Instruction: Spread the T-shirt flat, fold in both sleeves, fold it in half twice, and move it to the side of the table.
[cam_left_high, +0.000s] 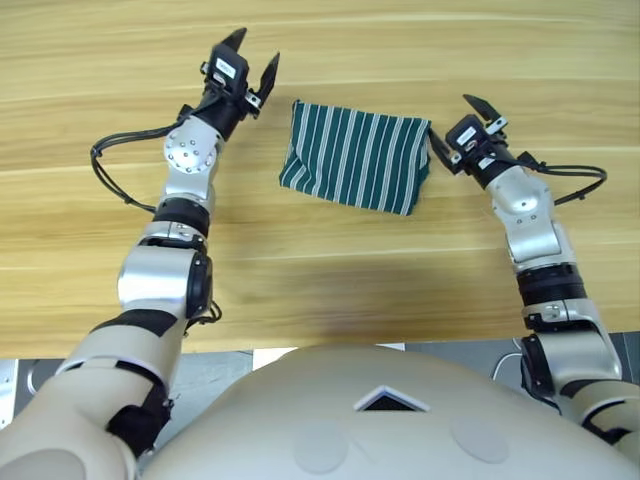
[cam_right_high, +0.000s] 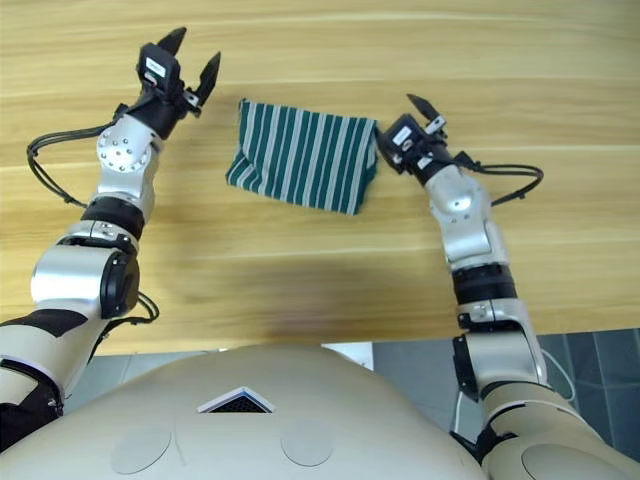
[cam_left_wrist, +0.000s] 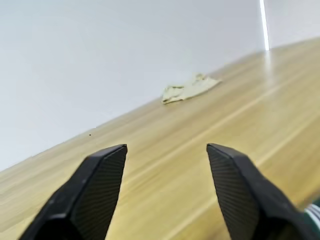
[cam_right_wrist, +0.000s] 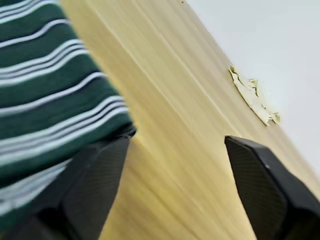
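Folding looks done: the compact T-shirt (cam_left_high: 355, 155) lies between left gripper (cam_left_high: 257, 48) and right gripper (cam_left_high: 455, 128), both spread, awaiting its move aside.

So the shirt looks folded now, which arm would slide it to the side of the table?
Probably the right: the right gripper is open at the edge of the folded T-shirt, with one finger against the cloth. The left gripper, also open, is apart from the shirt's other end.
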